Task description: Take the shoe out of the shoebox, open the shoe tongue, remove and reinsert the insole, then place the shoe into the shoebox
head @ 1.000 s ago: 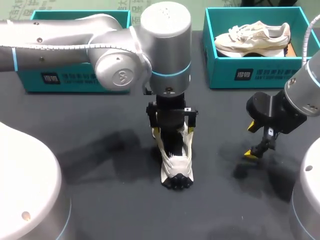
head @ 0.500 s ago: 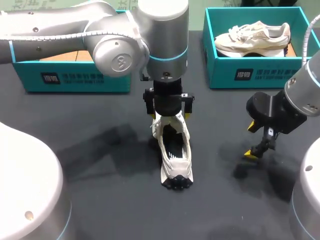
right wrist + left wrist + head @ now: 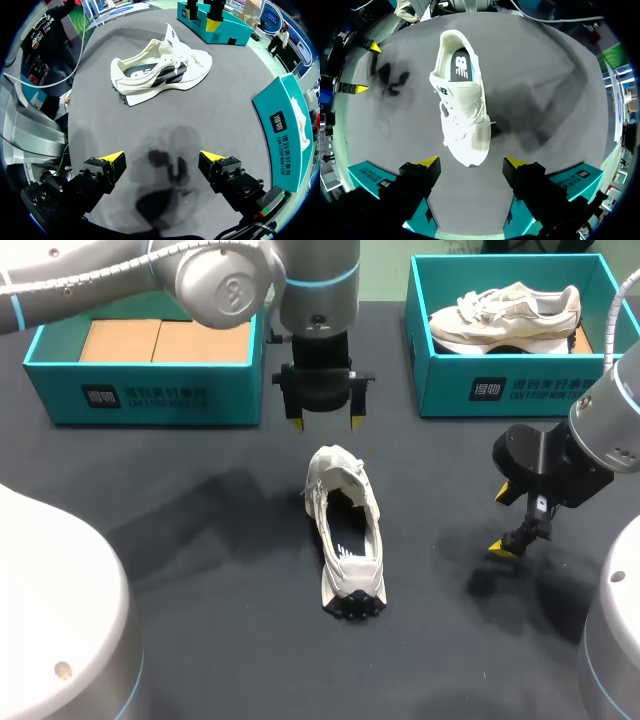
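Note:
A white shoe (image 3: 345, 530) lies on the dark table (image 3: 200, 540), upright on its sole, toe toward the boxes and heel toward the front. Its mouth gapes and the dark insole (image 3: 461, 67) shows inside. My left gripper (image 3: 325, 423) hangs open just beyond the toe, near the boxes, touching nothing. In the left wrist view the toe (image 3: 470, 150) sits below the gap of the left gripper (image 3: 472, 162). My right gripper (image 3: 503, 520) stands open to the right of the shoe, apart from it. The right wrist view has the shoe (image 3: 160, 72) well ahead of the right gripper (image 3: 162, 157).
A teal shoebox (image 3: 140, 390) holding brown card stands at the back left. Another teal shoebox (image 3: 500, 390) at the back right holds a second pale shoe (image 3: 505, 315). Bare table surrounds the shoe in the middle.
My left gripper has risen from over the shoe and drawn back toward the boxes, leaving the shoe lying free. The right arm has not moved.

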You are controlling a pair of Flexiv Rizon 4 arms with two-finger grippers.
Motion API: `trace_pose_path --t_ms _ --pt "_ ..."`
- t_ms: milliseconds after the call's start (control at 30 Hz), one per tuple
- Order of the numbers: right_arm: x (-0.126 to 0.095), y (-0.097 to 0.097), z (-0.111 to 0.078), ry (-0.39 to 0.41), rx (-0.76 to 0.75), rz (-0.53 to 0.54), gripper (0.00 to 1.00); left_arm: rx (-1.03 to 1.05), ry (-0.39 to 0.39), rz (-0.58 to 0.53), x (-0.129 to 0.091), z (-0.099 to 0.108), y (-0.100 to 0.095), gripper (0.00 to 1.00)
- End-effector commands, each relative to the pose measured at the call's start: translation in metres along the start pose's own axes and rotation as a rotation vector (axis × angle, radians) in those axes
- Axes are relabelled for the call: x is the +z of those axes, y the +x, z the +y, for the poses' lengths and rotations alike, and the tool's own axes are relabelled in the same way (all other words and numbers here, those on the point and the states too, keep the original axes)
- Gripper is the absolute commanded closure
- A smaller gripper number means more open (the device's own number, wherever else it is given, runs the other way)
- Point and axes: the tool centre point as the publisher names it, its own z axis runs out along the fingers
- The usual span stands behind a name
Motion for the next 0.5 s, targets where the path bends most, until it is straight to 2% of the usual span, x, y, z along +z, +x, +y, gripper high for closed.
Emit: trace_pose_path --t_ms 33,200,500 --pt "0.000 0.001 0.000 0.001 0.001 -0.003 0.00 -0.004 0.017 0.020 -0.006 0.009 -0.007 0.51" --pt "0.000 0.001 0.000 0.001 0.001 -0.003 0.00 -0.028 0.038 0.021 -0.009 0.011 -0.008 0.50" --pt "0.000 0.001 0.000 0.001 0.001 -0.003 0.00 -0.027 0.081 0.029 0.003 -0.003 -0.012 0.53"
